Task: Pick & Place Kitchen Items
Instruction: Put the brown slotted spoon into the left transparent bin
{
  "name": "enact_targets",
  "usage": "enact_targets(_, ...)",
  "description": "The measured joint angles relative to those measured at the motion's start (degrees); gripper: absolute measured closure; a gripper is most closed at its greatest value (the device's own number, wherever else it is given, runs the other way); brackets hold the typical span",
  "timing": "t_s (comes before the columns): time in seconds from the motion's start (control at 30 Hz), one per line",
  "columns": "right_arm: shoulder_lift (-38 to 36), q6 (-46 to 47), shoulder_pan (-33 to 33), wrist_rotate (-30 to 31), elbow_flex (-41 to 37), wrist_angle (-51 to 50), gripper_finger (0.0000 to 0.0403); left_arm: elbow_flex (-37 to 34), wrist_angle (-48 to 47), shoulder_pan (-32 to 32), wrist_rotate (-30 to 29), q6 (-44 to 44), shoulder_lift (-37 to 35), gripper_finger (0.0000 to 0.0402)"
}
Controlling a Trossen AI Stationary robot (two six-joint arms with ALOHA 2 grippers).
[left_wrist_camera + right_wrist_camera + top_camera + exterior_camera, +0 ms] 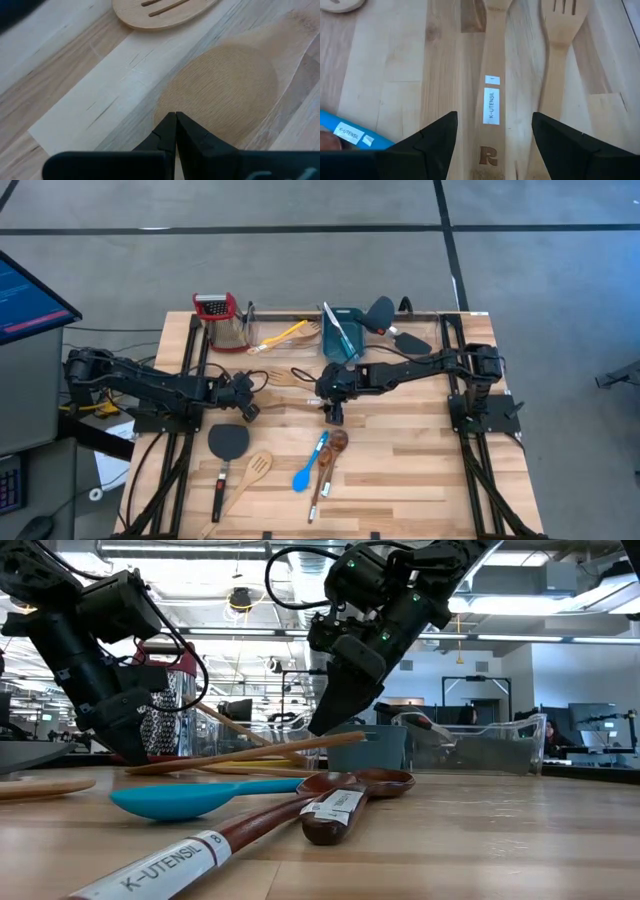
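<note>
Right gripper [492, 131] spread wide, hovering over pale wooden utensil handle [491, 100] at table [420, 470] centre, nothing grasped. Left gripper [175, 125] clenched empty above wooden spoon bowl [222, 85], left of centre

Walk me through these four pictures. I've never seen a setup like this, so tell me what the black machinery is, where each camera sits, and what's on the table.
The black machinery is two robot arms working at a wooden table, each ending in a gripper with two fingers. One picture looks straight down from above, one looks level across the tabletop, and the other two come from cameras on each arm's wrist.

The left gripper is shut and empty, its tips over a pale wooden spoon. The right gripper is open, its fingers on either side of a labelled wooden handle lying on the table; nothing is held yet.

Nearer the front lie a black spatula, a slotted wooden spatula, a blue spoon and a dark-brown wooden spoon. At the back stand clear bins and a teal tub.
</note>
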Motion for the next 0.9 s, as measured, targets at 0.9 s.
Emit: enact_targets(0.9,7.43,-2.62,-0.54,-2.25,0.02,1.54,0.016,-0.05,0.52,-0.04,-0.13,0.46,0.04,0.04)
